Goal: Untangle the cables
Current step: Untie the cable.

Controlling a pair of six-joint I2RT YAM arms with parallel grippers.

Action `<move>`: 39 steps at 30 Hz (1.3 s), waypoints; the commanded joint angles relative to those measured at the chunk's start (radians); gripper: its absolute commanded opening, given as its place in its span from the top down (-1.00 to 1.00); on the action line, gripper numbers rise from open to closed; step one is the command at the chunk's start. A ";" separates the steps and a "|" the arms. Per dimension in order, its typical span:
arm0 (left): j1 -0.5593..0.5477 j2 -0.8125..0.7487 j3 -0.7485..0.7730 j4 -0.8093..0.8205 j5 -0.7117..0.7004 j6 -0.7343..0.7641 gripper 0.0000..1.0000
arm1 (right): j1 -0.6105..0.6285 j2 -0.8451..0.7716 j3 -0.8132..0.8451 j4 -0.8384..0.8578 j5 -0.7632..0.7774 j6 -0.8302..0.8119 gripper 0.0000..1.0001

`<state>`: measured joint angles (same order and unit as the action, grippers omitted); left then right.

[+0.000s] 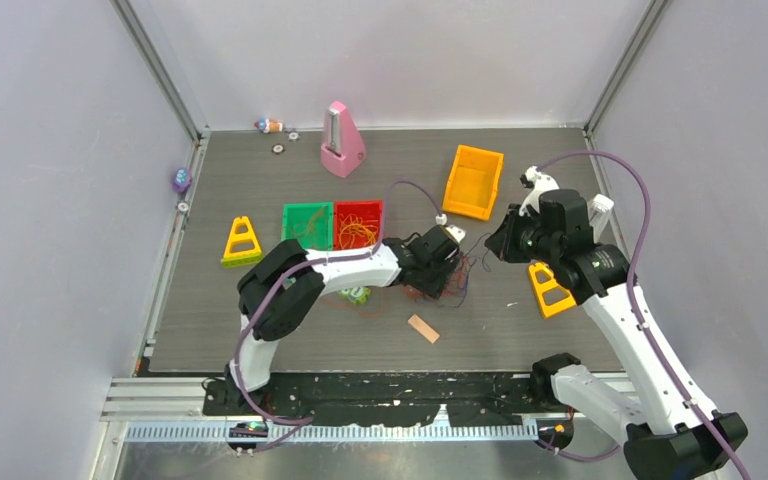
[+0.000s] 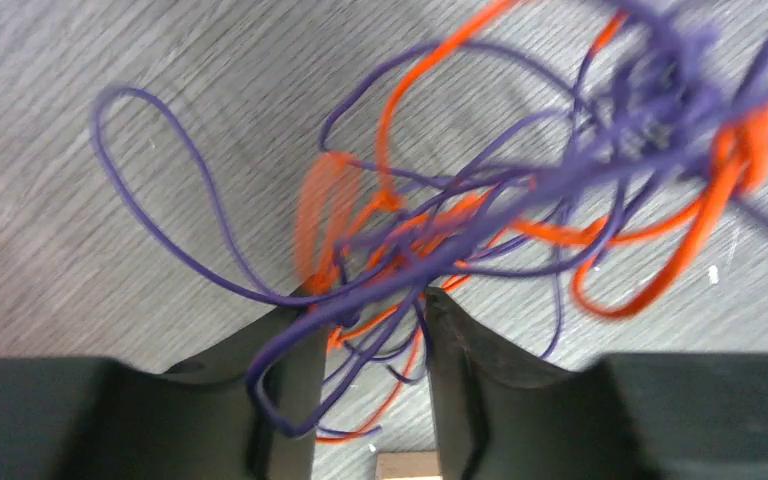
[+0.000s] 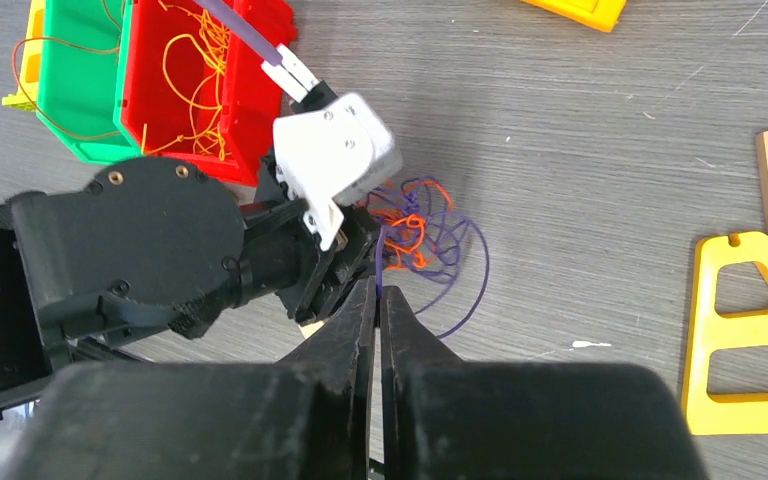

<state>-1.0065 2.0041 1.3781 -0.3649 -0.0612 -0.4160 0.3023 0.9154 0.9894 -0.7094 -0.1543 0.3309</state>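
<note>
Well, the biggest thing is the dark grey table. Two robot arms reach over it, the left arm and the right arm.

There are three bins. One orange-yellow bin sits at 1 o'clock from the table's middle. One green bin and one red bin touch side by side near the middle. Thin yellow-orange strands lie inside the red one.

One pink tower stands at 12 o'clock. There are two yellow triangles, one at 9 o'clock and one at 3 o'clock by the right arm. One small wooden block lies at 5 o'clock.

The cables are one messy bunch lying on the table at 4 o'clock from the middle, between the two grippers. They are very thin, bendy strands in two colours, purple and orange. They loop over and through each other, and the knot is thickest in the middle. In the left wrist view one big purple loop sticks out toward 9 o'clock, and some strands look blurry.

The left gripper has its two fingers apart, with purple and orange strands running through the gap. The right gripper is pressed closed, and one straight purple strand runs right into its tips.
</note>
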 commanded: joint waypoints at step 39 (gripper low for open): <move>0.514 -1.477 -0.696 -0.302 -0.307 -0.093 1.00 | -0.132 -0.050 -0.286 0.125 0.314 0.157 0.85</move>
<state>-0.4973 0.5415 0.6651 -0.6746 -0.3576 -0.5045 0.1745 0.8288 0.7036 -0.6579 0.3248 0.5800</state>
